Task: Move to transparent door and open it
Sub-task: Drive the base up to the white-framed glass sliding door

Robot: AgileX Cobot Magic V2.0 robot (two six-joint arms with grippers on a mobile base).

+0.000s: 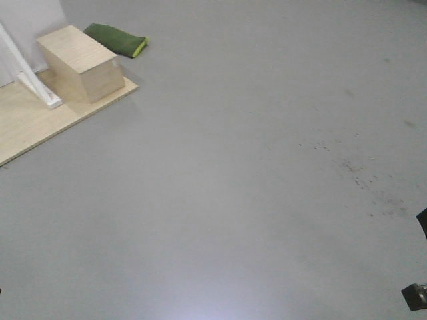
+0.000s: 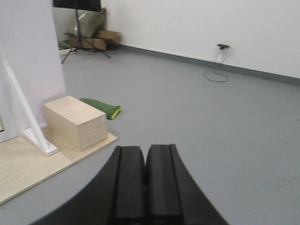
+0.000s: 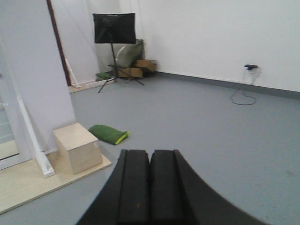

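My left gripper [image 2: 145, 151] is shut with nothing between its black fingers, and it hangs over bare grey floor. The right gripper [image 3: 150, 153] is shut and empty too, also above the floor. At the far left edge of the right wrist view a narrow strip of glass in a white frame [image 3: 6, 126] rises behind the plywood platform. No handle shows on it, so I cannot tell whether it is the transparent door. The front view shows floor and the platform corner, with the box, brace and cushion.
A pale wooden box [image 1: 80, 63] sits on a plywood platform [image 1: 40, 127] at the left, beside a slanted white brace [image 1: 27, 73]. A green cushion [image 1: 117, 39] lies behind the box. A black panel on a tripod [image 3: 114, 28] and cardboard boxes [image 3: 136, 68] stand by the far wall.
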